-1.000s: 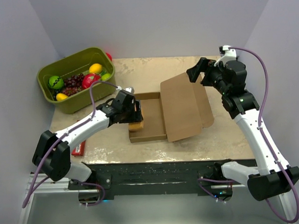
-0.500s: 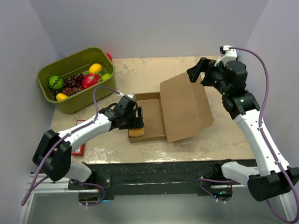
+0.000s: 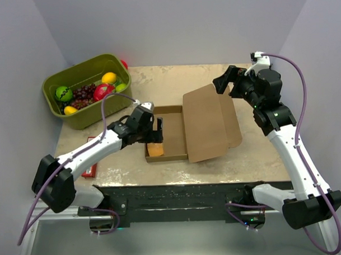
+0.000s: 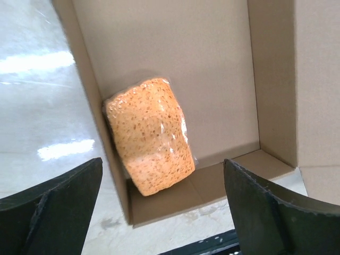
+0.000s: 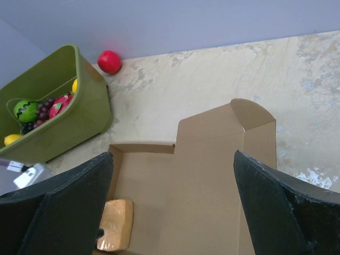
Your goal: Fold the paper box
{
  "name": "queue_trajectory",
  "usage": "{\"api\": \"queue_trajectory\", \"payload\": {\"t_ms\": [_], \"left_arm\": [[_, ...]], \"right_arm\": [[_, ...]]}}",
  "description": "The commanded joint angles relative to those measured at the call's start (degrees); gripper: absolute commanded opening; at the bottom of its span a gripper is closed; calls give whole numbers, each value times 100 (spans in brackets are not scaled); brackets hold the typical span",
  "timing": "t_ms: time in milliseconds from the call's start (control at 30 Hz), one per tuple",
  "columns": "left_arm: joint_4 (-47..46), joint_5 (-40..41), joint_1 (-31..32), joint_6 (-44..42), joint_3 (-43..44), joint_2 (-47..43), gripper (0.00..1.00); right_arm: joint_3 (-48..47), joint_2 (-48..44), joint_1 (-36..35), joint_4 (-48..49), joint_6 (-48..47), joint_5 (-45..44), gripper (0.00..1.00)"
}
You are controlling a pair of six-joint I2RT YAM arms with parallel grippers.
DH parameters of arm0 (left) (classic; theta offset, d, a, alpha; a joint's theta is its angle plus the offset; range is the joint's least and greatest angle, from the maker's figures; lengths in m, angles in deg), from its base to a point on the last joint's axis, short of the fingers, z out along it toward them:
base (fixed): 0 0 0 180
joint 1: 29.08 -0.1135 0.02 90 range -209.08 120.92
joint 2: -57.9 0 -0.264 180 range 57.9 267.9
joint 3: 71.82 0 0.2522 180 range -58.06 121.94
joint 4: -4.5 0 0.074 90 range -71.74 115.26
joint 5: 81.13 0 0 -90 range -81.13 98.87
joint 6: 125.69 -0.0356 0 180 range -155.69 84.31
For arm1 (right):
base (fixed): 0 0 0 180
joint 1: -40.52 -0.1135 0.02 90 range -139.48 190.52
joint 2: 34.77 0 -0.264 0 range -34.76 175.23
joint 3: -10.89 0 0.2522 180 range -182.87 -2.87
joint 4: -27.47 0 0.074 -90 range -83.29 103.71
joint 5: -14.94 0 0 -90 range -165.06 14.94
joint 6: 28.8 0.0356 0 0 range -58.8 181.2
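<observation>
Top view: paper box (image 3: 184,132) mid-tabletop (image 3: 157,77), lid open rightward. Left gripper (image 3: 155,131) over its near-left corner, right gripper (image 3: 224,80) above the lid's far edge.
Left wrist: jaws wide, orange block (image 4: 149,135) lying loose in the tray.
Right wrist: jaws wide, nothing held.

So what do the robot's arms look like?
The left arm and the right arm are smooth white tubes linked by chunky black joints. A thin purple cable loops loosely beside each one. Each arm ends in a black tool with two flat, wedge-shaped fingers: the left tool and the right tool.
</observation>
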Motion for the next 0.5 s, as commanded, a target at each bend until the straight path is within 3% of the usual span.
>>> {"api": "queue_trajectory", "payload": {"t_ms": [0,167,300,467], "left_arm": [[407,529,-232,-903,217,-801,100],[750,678,-1838,-2011,-125,-988,100],[672,1065,-2290,-2645,-301,-952,100],[390,1530,-2579,-2690,-556,-1075,100]], "right_arm": [[-32,-167,16,149,-24,17,99],[-15,-255,25,158,-59,43,99],[-32,-334,16,115,-112,-10,99],[-94,-439,16,27,-182,-98,99]]}}
